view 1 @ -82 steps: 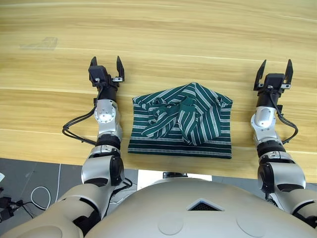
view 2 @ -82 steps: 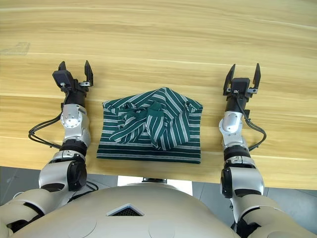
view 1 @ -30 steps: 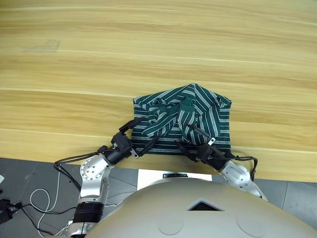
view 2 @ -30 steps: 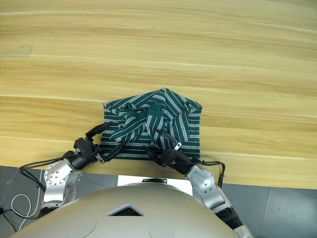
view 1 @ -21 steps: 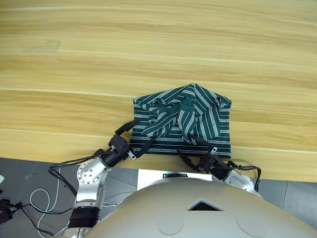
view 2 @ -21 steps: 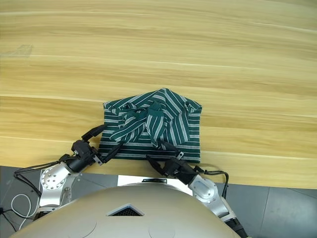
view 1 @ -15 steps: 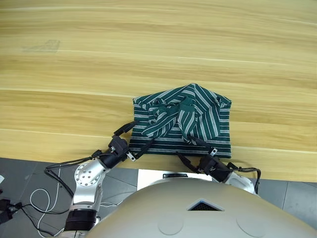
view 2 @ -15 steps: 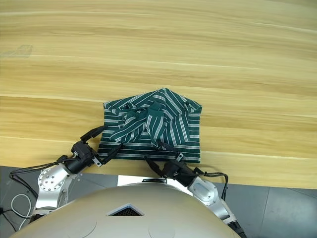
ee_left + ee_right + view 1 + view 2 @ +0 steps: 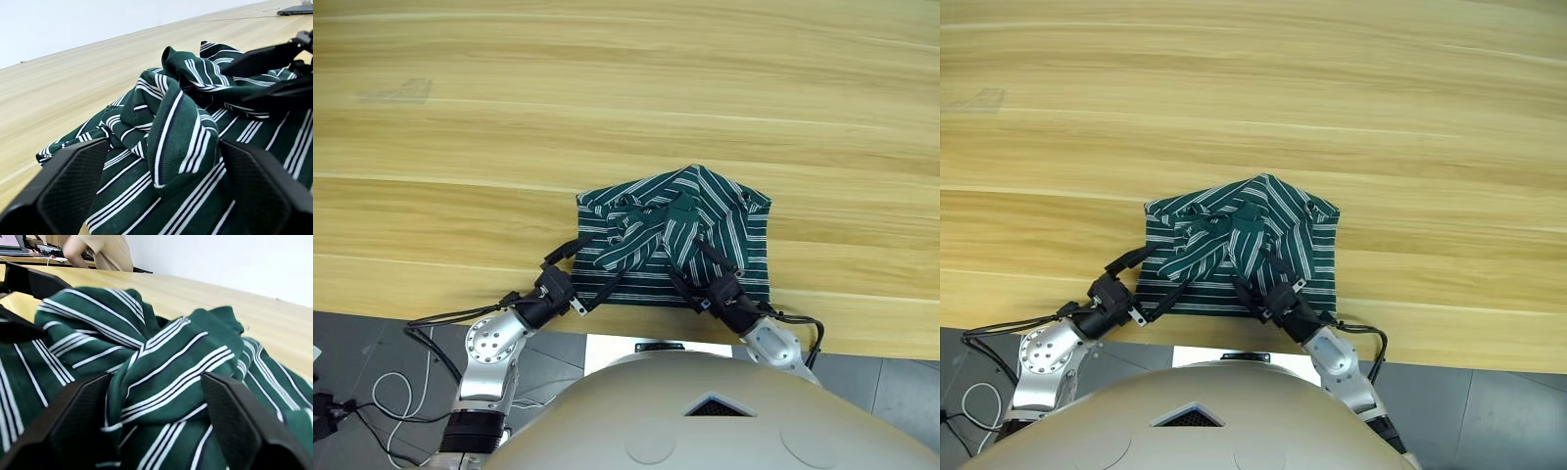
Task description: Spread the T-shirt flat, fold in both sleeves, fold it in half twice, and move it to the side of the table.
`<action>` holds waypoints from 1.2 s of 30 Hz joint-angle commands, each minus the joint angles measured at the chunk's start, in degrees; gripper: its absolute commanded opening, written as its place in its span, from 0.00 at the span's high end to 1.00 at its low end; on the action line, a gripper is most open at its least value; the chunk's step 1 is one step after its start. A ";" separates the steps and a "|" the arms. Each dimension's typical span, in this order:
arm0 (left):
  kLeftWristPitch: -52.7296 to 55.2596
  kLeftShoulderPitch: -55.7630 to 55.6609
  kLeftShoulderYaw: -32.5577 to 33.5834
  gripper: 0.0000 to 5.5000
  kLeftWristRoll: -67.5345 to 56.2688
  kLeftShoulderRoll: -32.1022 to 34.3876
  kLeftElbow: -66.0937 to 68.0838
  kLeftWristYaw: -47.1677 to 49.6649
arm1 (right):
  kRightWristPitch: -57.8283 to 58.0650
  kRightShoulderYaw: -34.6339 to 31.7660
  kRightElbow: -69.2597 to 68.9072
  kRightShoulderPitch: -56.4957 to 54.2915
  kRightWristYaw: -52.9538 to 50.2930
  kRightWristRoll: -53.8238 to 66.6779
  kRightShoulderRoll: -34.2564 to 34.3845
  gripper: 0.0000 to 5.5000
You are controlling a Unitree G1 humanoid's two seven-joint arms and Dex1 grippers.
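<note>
The green T-shirt (image 9: 675, 235) with white stripes lies in a rough square near the table's front edge, with its sleeves bunched into a raised knot on top. My left gripper (image 9: 605, 257) is open at the shirt's near left corner, and its fingers (image 9: 73, 186) straddle the bunched fabric (image 9: 171, 112). Low over the near middle of the shirt, my right gripper (image 9: 685, 258) is open too. Its fingers (image 9: 239, 426) flank a raised fold (image 9: 161, 362). Neither gripper is closed on the cloth.
The wooden table (image 9: 607, 98) stretches wide and bare behind and beside the shirt. Its front edge runs just below the shirt's hem. Grey floor with cables (image 9: 372, 392) lies below at the left.
Both arms left their spots beside the shirt and came in from the table's front edge. In the last half second the right gripper pushed forward onto the shirt; the left edged slightly forward.
</note>
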 commanded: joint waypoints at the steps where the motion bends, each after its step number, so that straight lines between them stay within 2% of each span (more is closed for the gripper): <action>1: 0.97 -0.58 -0.33 0.29 0.79 0.37 -0.05 0.83 | -0.63 -0.29 1.38 0.44 -0.57 0.37 0.61 0.38; 20: 0.56 1.95 -1.28 0.83 -0.01 1.37 -2.75 0.54 | -0.25 0.60 1.22 4.36 -1.28 -1.61 -0.02 0.38; 25: 0.66 1.60 -1.73 0.99 -0.14 1.08 -2.88 0.82 | 0.48 0.06 1.62 4.08 -2.75 -2.11 0.63 0.55; 30: 0.21 1.67 -1.76 1.00 -0.79 0.55 -2.60 1.34 | 0.13 0.43 0.91 4.84 -2.61 -2.50 -0.03 0.74; 36: -0.27 1.43 -1.69 1.00 -1.74 -0.74 -2.02 2.05 | 0.82 -0.26 -1.36 5.11 -1.76 -2.95 -1.83 0.91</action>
